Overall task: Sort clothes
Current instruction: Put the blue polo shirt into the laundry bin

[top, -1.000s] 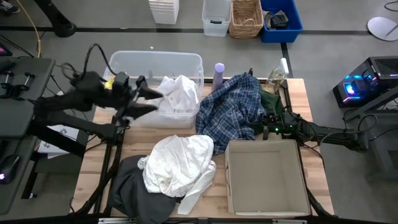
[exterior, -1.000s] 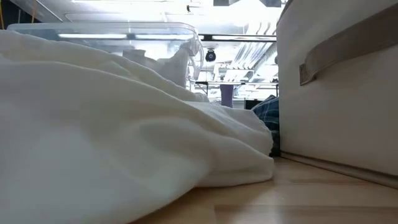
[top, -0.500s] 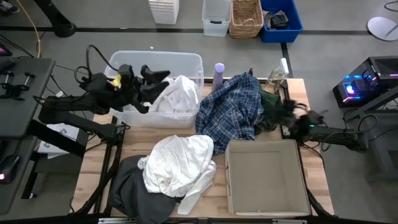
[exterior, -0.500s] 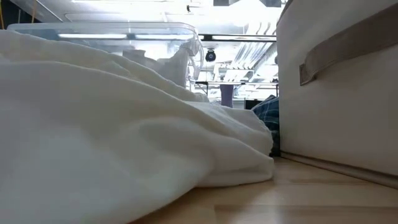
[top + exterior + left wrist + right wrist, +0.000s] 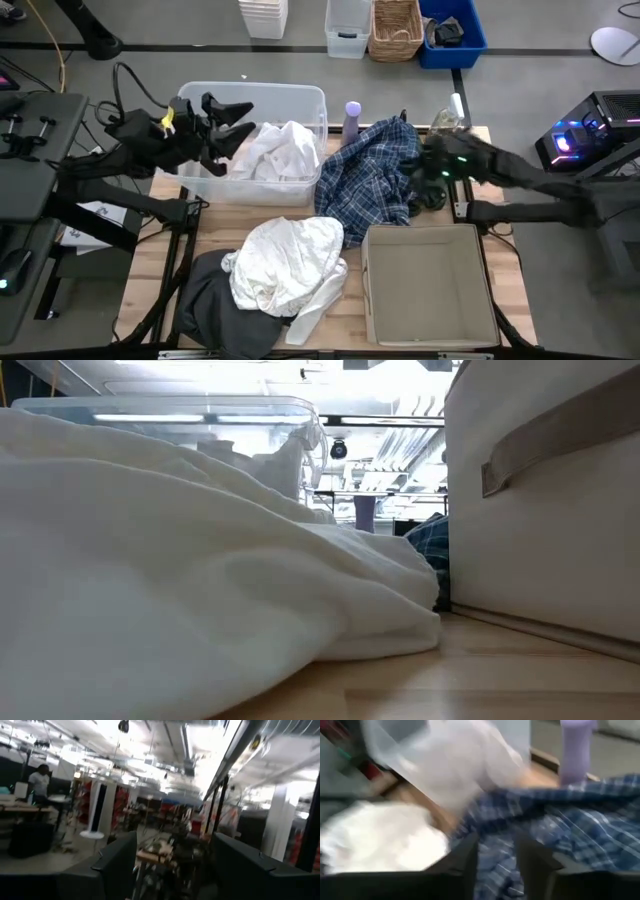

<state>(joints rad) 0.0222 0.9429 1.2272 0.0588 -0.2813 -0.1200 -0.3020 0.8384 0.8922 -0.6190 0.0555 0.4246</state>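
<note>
Now left tool (image 5: pixel 232 122) spread, empty, above clear bin (image 5: pixel 200 95); right tool (image 5: pixel 428 165) parted over plaid shirt (image 5: pixel 365 175).

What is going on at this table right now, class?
Two robot arms are sorting clothes. The left pincer hangs open above the clear bin, which holds a white garment. The right pincer is open at the plaid shirt, holding nothing. Another white garment lies on a dark grey one, beside an empty beige box.

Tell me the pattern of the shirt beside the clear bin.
Blue-and-white plaid shirt; clearest in the high view.
</note>
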